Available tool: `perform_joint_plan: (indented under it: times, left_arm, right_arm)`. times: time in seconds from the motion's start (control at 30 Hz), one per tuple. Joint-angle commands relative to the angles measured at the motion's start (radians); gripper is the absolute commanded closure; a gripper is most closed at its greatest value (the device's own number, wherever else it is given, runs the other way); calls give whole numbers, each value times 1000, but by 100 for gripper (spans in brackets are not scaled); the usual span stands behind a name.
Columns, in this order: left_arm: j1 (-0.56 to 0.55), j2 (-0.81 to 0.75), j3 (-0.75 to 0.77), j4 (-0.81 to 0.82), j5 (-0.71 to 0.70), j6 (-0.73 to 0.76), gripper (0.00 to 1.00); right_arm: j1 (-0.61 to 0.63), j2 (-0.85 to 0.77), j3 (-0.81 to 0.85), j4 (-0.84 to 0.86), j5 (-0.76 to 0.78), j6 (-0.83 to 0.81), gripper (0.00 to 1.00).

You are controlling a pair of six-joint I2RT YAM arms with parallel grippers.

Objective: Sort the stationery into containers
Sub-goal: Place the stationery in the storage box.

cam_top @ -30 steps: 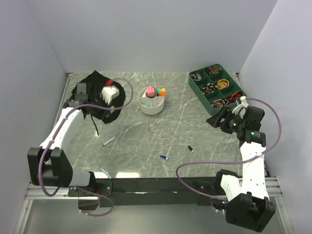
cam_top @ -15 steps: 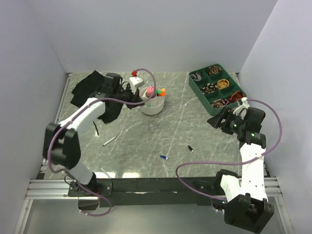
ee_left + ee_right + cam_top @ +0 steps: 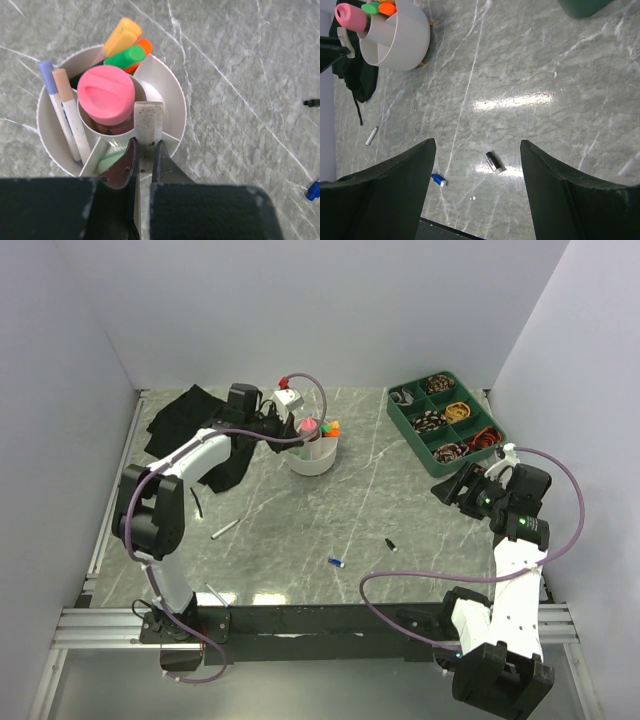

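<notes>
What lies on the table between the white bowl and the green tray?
Nothing. In the top view, the marble table between the white bowl and the green tray is bare.

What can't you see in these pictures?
Left wrist view: the pink-capped bottle's body, hidden inside the white bowl's middle cup.
Top view: the green tray's contents, too small.
Right wrist view: the black bag, partly behind the bowl.
Top view: the small black piece, too tiny to name.

The left arm (image 3: 190, 455) stretches forward and inward, the left gripper (image 3: 146, 146) pinched tight on a small grey-white block (image 3: 148, 120). The right arm (image 3: 520, 560) stands folded, the right gripper (image 3: 477, 150) spread wide and empty.
</notes>
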Motion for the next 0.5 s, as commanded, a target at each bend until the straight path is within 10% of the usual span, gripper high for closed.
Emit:
perform_joint_plan:
  times: [0.0, 0.23, 0.47]
  left_arm:
    - [-8, 16, 23, 40, -3, 2, 95]
    - [-17, 58, 21, 80, -17, -8, 94]
    - [-22, 64, 34, 50, -35, 14, 68]
  right_arm:
    - [-11, 4, 36, 2, 1, -18, 24]
    - [-13, 29, 48, -3, 6, -26, 24]
    - [-13, 51, 67, -1, 6, -32, 24]
